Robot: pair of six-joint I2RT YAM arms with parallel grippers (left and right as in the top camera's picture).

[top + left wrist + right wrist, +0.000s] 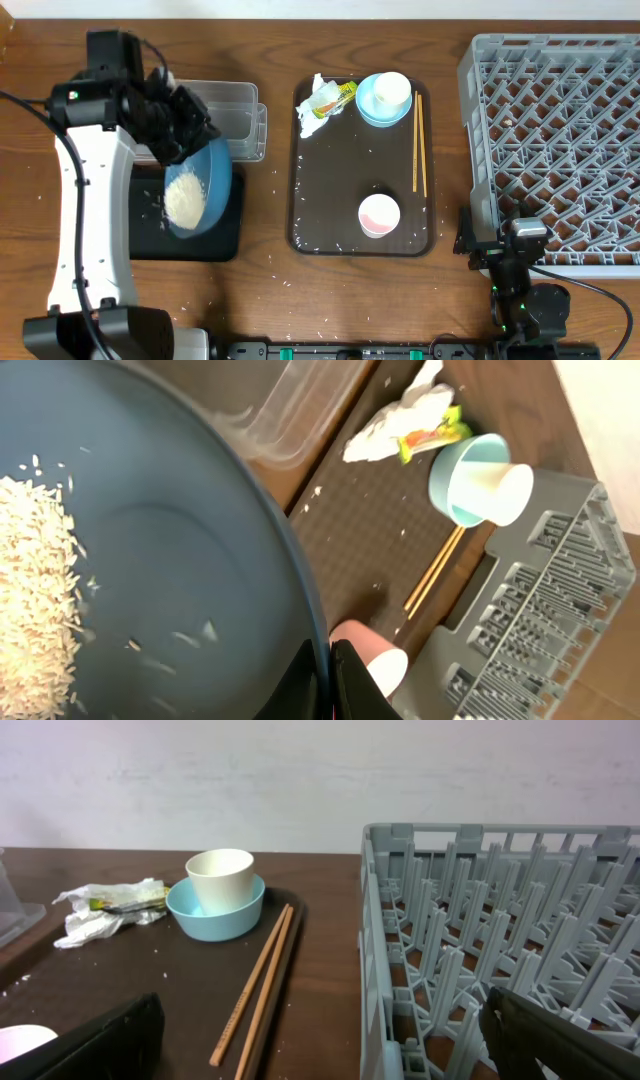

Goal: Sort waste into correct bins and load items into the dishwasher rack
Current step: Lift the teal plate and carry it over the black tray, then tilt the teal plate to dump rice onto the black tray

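**Step in hand: emptying rice, L arm**

- L gripper (330, 682): clenched on the rim of the big blue bowl (200, 185), one finger inside the rim and one outside.
- Bowl pos.: lifted and tilted over the black tray (228, 238), just beside the clear tub (238, 112).
- Rice (185, 198): heaped on the low side of the bowl, most of it not yet out. A few grains lie on the black tray and on the table nearby.
- R gripper (320, 1020): released, jaws wide, nothing between them. It is parked near the front corner of the grey rack (560, 140).

**Rest of the task, untouched**

- Brown tray (330, 180) holds the tissue (312, 108) w/ the yellow wrapper (344, 94) touching it.
- The white cup (392, 90) stands inside the small blue bowl (372, 112).
- The chopsticks (419, 140) lie along the tray's R edge.
- The pink cup (380, 215) stands near the front edge.
- The rack looks empty.

**Next move, as I judge it**

- Req. more wrist roll so the heap slides over the low rim into the tray.
- Keep the rim inside the tray outline, since grains scatter easily.
- The grip must not loosen on the smooth rim as the tilt steepens.
- After that the bowl goes to the rack, well apart on the R side, prob. via a hand-off to my R arm.
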